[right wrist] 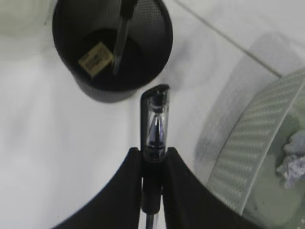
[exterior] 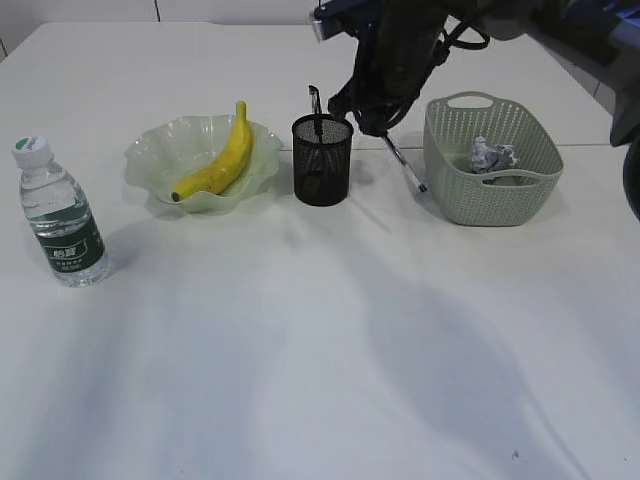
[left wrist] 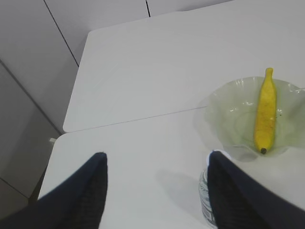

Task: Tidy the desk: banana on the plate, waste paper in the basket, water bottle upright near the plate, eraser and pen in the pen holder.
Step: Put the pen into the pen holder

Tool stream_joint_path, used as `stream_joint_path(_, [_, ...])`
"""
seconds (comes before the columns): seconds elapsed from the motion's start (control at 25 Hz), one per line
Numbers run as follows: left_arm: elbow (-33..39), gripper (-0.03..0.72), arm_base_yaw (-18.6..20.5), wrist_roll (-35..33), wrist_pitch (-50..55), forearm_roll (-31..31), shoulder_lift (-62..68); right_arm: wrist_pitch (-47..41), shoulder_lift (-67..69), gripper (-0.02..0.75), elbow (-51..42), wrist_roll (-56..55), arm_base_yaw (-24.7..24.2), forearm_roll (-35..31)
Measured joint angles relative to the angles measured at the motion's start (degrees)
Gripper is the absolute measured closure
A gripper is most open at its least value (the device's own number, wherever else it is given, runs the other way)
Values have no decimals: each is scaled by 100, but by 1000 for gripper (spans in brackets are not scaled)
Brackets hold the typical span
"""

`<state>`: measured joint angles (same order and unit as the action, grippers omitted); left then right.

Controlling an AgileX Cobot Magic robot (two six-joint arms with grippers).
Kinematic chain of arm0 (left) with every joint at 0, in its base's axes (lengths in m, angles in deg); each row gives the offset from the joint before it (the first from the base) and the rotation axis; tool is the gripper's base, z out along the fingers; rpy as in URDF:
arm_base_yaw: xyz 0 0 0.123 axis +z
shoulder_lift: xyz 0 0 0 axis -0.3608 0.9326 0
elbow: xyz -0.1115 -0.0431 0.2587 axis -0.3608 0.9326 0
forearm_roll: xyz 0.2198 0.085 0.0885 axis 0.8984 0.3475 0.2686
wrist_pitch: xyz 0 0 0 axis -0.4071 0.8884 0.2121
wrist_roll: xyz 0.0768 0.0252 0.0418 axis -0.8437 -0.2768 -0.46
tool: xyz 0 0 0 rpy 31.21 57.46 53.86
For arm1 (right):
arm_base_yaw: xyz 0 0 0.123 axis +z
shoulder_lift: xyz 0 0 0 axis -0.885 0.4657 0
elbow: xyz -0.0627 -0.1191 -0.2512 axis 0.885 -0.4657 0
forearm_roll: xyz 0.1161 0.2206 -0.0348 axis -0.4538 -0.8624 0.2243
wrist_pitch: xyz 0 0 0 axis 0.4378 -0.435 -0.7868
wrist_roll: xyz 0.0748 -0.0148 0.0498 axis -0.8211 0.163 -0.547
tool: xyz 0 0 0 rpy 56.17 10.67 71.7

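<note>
**Two pens, one in the cup and one in the jaws**

Right gripper (right wrist: 153, 164) has its jaws pinched narrow on a capped pen (exterior: 404, 165), which slants down toward the table (exterior: 320, 360) between the pen holder (exterior: 322, 160) and the basket (exterior: 490, 160). Seen from the wrist, the pen's cap end points at twelve o'clock toward the black mesh holder, just short of its rim. Inside that holder stands a second pen (right wrist: 121, 36), leaning on the wall, and a small tan eraser (right wrist: 95, 58) lies flat on the bottom.

Left gripper (left wrist: 157, 191) hangs with its jaws spread wide and nothing between them; the water bottle (exterior: 60, 215) stands upright just under its right finger, close by the lower left of the plate (exterior: 150, 160). The banana (exterior: 222, 160) lies across the pale green scalloped plate, stem toward one o'clock.

At three o'clock from the holder sits the green woven basket, with a crumpled ball of waste paper (exterior: 492, 155) resting inside it.
</note>
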<state>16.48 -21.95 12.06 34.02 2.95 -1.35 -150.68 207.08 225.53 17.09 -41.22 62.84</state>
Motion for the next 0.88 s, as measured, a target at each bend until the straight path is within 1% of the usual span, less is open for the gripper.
stream_joint_path(0.32, [0,222,0,0,13,0,0,1516,0,655,56,-23,0,-73])
stream_joint_path(0.64, [0,222,0,0,13,0,0,3415,0,655,-20,-70,0,-81])
stream_joint_path(0.88, [0,222,0,0,13,0,0,4177,14,656,-41,-222,0,-81])
